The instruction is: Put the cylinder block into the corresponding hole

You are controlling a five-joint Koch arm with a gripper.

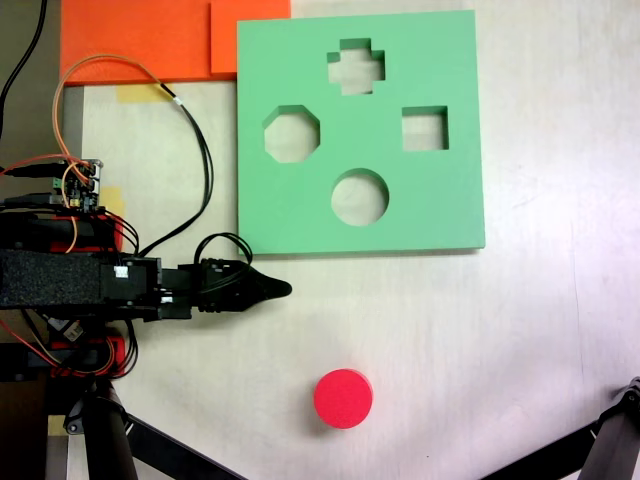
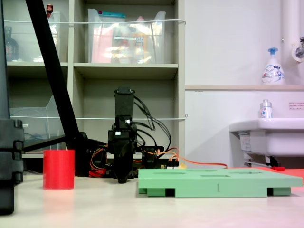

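The cylinder block [image 1: 343, 398] stands upright on the pale desk [image 1: 520, 340], apart from the green foam board [image 1: 300, 215]. Claw [image 1: 280, 290] together, empty. Shelving [image 2: 128, 71] and a sink [image 2: 268, 135] stand behind.

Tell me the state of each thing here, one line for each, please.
cylinder block: upright on the table, free, outside the board.
round hole: empty.
green board: flat on the table; octagonal, square and cross holes also empty.
hand: shut, empty, low, apart from block and board.

First exterior view overhead; second exterior view table-level, side-on.
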